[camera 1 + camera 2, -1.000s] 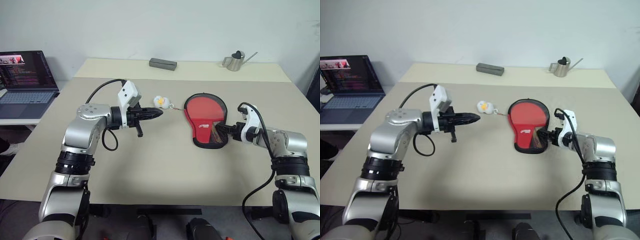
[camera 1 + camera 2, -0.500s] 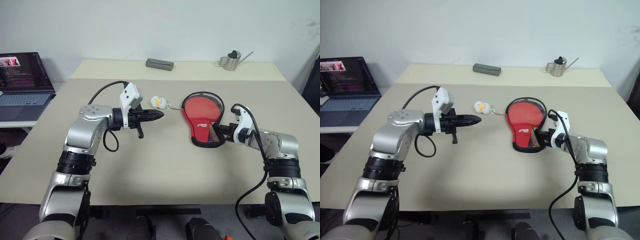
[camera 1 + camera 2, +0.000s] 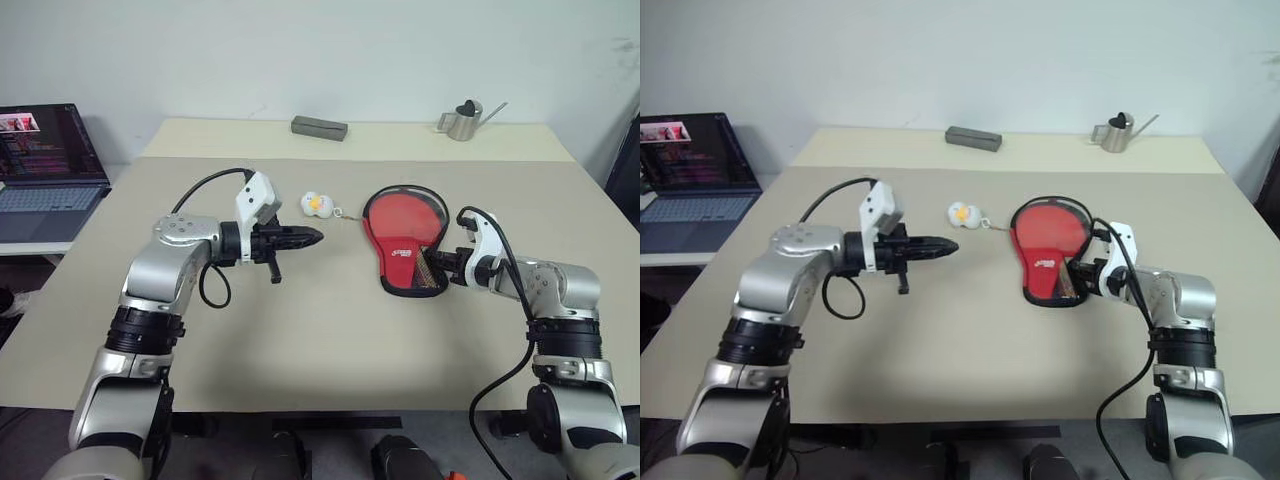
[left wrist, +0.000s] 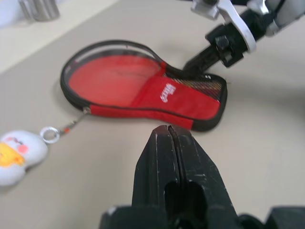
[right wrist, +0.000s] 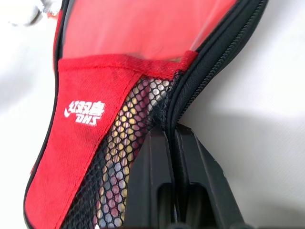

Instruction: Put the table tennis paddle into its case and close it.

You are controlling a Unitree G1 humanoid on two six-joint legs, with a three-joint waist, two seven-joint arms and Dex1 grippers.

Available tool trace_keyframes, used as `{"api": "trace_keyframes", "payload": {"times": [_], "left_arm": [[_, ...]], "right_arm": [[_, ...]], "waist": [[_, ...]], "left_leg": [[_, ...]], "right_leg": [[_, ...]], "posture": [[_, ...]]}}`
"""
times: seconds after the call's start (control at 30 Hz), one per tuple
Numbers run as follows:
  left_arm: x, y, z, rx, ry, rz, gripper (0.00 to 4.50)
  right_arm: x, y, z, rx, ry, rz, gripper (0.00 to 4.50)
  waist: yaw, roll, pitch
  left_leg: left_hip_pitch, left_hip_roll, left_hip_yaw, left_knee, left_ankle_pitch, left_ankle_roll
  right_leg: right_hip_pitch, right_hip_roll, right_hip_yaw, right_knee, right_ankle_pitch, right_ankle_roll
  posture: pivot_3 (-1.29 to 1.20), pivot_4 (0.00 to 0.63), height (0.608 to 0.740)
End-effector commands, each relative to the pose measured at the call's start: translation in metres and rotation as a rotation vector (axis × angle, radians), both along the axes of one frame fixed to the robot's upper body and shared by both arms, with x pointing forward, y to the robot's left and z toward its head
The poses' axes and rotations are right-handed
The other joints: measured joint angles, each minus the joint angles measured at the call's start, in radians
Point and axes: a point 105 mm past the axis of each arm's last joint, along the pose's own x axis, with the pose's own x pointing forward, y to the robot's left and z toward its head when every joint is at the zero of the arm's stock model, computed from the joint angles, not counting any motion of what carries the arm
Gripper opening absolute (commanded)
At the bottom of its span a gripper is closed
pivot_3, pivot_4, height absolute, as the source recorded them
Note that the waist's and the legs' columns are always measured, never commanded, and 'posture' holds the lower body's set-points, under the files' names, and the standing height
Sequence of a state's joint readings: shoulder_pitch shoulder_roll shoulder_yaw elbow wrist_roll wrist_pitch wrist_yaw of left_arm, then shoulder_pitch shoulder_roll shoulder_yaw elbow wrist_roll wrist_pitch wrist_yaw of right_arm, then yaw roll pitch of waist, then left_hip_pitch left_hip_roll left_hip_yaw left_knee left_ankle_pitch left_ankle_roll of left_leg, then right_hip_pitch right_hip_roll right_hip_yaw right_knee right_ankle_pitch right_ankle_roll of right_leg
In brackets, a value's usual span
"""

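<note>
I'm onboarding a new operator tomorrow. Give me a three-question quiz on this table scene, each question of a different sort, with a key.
1. True or false: the table tennis paddle lies inside the case.
2. Multiple choice: the right gripper has its jaws A) wide open above the table, B) shut on the case's zipped edge at the handle end, C) shut on the charm.
3. Fill in: the left gripper, jaws shut and holding nothing, points toward the ____.

Key: 1 true; 2 B; 3 case.
</note>
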State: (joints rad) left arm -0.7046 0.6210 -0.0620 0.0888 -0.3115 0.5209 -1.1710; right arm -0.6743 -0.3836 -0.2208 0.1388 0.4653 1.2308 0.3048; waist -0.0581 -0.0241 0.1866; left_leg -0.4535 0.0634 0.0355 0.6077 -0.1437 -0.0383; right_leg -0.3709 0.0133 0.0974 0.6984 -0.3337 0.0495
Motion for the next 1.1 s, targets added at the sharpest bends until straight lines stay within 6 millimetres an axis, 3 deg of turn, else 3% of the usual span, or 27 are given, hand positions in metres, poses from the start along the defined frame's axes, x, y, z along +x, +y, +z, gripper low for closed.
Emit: {"api": "trace_keyframes", "payload": {"times": [0.03,0.23,0.57,0.77,1.1], "left_arm": [[-0.020,0.000,0.007,0.000,-0.002,-0.092,0.00],[-0.040,0.006,-0.003,0.048,0.066,-0.175,0.00],[-0.062,0.000,-0.008,0.054,0.125,-0.276,0.00],[-0.078,0.007,-0.019,0.122,0.168,-0.354,0.00],[-0.088,0.006,-0.023,0.151,0.189,-0.428,0.00]], "right_arm": [[-0.018,0.019,-0.005,0.037,0.058,0.073,0.01],[-0.035,0.029,-0.004,0.046,0.080,0.105,0.01],[-0.055,0.028,-0.005,0.042,0.114,0.133,0.01],[-0.072,0.031,-0.008,0.039,0.111,0.183,0.01],[-0.104,0.034,-0.021,0.036,0.141,0.266,0.01]], "waist": [[0.000,0.000,0.000],[-0.001,0.000,0.000],[0.000,0.000,0.000],[0.000,0.000,0.000],[0.000,-0.001,0.000]], "left_leg": [[0.000,0.000,0.000,-0.001,0.000,0.000],[0.000,0.001,-0.001,-0.002,0.000,0.000],[0.000,0.000,0.000,-0.002,0.000,0.000],[0.000,0.001,-0.001,-0.003,0.000,0.000],[0.000,0.000,-0.001,-0.003,0.000,0.000]], "right_leg": [[0.000,0.000,0.000,0.000,0.000,0.000],[-0.001,0.000,0.000,0.000,-0.001,-0.001],[-0.001,0.000,0.000,-0.001,-0.001,-0.002],[-0.001,0.000,-0.001,-0.001,-0.002,-0.003],[-0.001,0.000,-0.001,-0.001,-0.002,-0.003]], "posture": [[0.00,0.150,0.740],[0.00,0.150,0.740],[0.00,0.150,0.740],[0.00,0.150,0.740],[0.00,0.150,0.740]]}}
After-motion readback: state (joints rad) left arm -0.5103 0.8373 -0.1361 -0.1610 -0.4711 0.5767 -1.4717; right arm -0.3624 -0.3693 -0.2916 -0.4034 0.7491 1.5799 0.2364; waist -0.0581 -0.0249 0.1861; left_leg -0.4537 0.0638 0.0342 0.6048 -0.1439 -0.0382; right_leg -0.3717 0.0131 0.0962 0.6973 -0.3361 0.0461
